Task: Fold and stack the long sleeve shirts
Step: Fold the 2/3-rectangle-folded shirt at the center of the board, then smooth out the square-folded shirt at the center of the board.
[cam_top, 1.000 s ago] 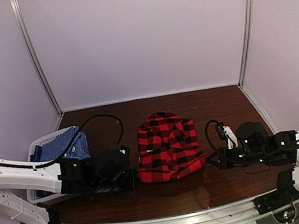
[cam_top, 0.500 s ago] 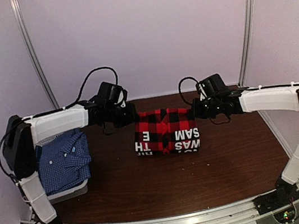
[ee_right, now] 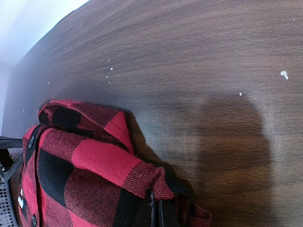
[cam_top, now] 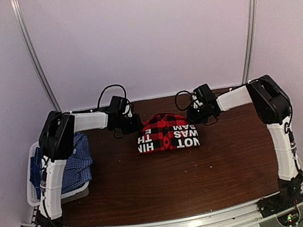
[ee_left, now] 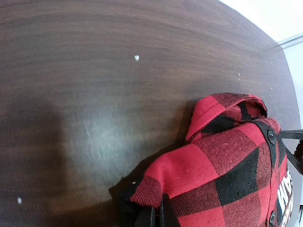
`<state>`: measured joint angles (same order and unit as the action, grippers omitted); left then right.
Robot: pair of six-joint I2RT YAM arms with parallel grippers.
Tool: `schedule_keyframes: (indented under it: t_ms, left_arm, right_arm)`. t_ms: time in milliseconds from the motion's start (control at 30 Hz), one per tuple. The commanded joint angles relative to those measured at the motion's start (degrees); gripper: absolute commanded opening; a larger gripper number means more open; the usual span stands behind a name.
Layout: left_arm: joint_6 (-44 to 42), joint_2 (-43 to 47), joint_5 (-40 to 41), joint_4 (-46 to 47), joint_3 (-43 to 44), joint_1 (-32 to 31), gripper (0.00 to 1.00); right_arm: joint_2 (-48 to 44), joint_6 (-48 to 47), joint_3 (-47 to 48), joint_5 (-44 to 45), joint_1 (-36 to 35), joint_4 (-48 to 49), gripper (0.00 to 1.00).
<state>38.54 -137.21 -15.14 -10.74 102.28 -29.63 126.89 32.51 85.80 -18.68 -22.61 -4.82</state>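
Observation:
The red-and-black plaid shirt [cam_top: 166, 135] lies folded over on the far middle of the table, its upper layer showing white lettering. Both arms reach far out over it. My left gripper [cam_top: 132, 124] is shut on the shirt's far left corner, and the pinched red cloth [ee_left: 208, 165] bunches at the fingertips [ee_left: 152, 218]. My right gripper [cam_top: 193, 114] is shut on the far right corner, with plaid fabric [ee_right: 85, 170] gathered at its fingertips [ee_right: 162, 215]. The blue-and-white check shirt [cam_top: 77, 160] lies in the basket at the left.
The pale grey basket [cam_top: 32, 187] sits at the table's left edge. The dark wooden table [cam_top: 169, 185] ends at the back wall just behind the grippers. Small white specks [ee_right: 284, 74] dot the wood.
Both grippers took the plaid shirt's near edge, lifted it and carried it to the far side. The shirt is now doubled over with its lettered side up, and the arms sit lower and further out.

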Motion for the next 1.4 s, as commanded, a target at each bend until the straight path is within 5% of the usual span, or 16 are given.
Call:
schedule_keyframes:
  t_ms: [0,333,567,1000,1067,1167,1367]
  left_arm:
    - [3.4,8.4,-2.3,4.3,-13.1,-1.5,0.00]
    - [7.9,27.5,3.8,7.1,-34.0,-6.6,0.00]
    - [6.5,29.8,4.3,4.1,-32.0,-6.6,0.00]
    - [3.0,24.3,2.7,0.2,-24.7,-4.9,0.00]
    - [2.7,23.4,2.3,-0.3,-23.8,-4.1,0.08]
    - [1.3,23.3,2.9,-2.1,-21.7,-2.7,0.36]
    - [-3.1,24.5,4.3,-6.1,-16.2,-1.6,0.50]
  right_arm:
    - [-3.3,-1.9,-5.6,-3.1,-1.5,0.3,0.00]
    - [-18.6,-4.6,-17.7,-1.0,-4.9,0.3,0.00]
    - [-25.2,-4.1,-20.3,1.7,-4.9,-0.8,0.00]
    - [-21.0,-4.4,-18.3,3.6,-2.6,-2.0,0.00]
    - [-20.2,-4.6,-17.4,3.7,-2.3,-2.6,0.00]
    - [-20.1,-5.0,-16.1,4.3,-2.0,-4.0,0.07]
    - [-22.8,-5.8,-14.2,7.8,-2.2,-7.9,0.38]
